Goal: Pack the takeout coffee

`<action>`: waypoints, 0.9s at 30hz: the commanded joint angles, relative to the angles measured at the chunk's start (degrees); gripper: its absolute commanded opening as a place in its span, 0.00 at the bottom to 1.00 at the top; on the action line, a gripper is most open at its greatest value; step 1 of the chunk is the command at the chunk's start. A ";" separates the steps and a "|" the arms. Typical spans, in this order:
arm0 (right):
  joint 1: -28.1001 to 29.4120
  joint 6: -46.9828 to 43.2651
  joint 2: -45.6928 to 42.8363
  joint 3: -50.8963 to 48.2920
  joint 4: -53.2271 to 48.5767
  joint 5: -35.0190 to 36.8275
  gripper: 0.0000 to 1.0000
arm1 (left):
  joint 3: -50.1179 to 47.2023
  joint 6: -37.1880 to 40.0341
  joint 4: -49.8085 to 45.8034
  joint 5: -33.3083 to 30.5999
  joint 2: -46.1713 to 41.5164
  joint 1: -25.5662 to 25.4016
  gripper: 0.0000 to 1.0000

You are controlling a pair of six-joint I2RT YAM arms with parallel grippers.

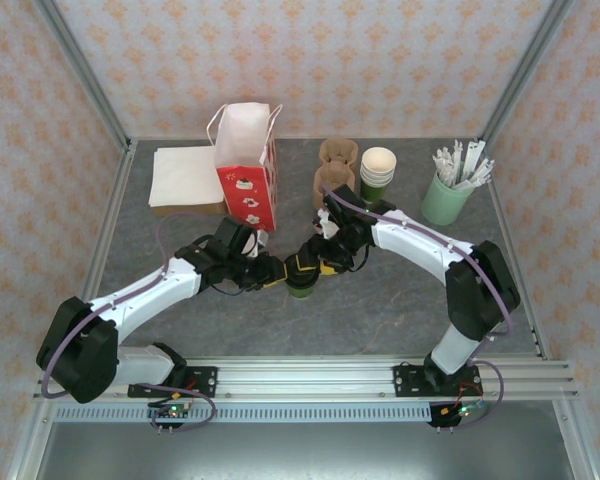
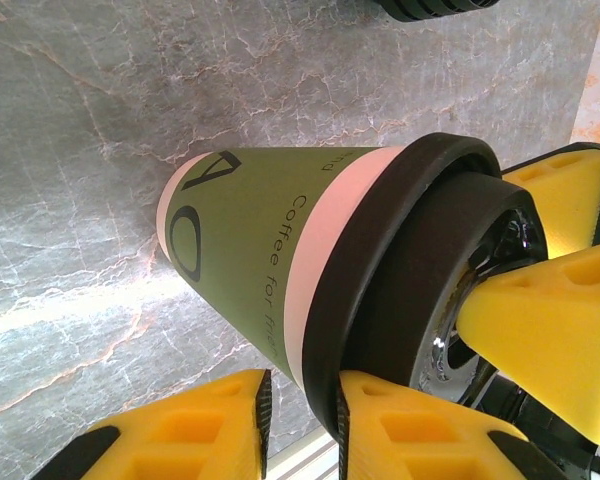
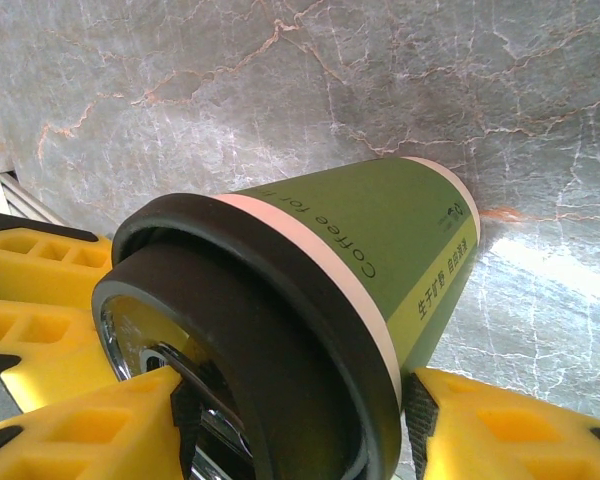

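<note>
Cup (image 1: 300, 288) at mid-table (image 1: 410, 310), just in front of the bag (image 1: 248, 185), not yet in it. My right gripper (image 3: 295, 425) pinches it by the lid's edge. My left gripper (image 2: 302, 425) sits at the lid rim; I cannot tell its grip. Bagging is still to do.

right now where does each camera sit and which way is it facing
Top external: fixed above and behind the arms, looking down at the table; both arms reach from the bottom edge, left end effector and right end effector meeting at the takeout coffee.
Left wrist: on the left arm, looking along the left fingers at the cup's side and lid; the right fingers show at right.
Right wrist: on the right arm, facing the lid from the opposite side, right fingers at the bottom.
Shared: both wrist views show the cup.
</note>
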 commanded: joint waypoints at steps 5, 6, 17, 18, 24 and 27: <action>0.44 1.08 0.27 2.14 0.25 2.47 0.58 | -0.62 1.43 -10.61 -6.81 2.73 0.07 0.29; 0.44 1.20 0.04 2.75 0.32 2.61 0.59 | -0.02 1.47 -10.87 -6.80 2.62 0.05 0.30; -0.30 2.84 -2.60 4.41 0.92 4.16 0.67 | 2.30 2.22 -11.04 -6.11 4.65 -0.08 0.31; -0.43 2.83 -2.87 4.37 0.76 4.50 0.68 | 2.41 2.10 -10.94 -5.93 4.60 -0.02 0.31; -1.65 2.83 -6.67 3.90 1.29 7.33 0.70 | 4.93 1.92 -11.42 -5.75 3.88 -0.02 0.40; -2.54 2.56 -8.85 3.52 0.91 9.18 0.71 | 6.73 2.25 -12.81 -6.56 3.72 -0.02 0.43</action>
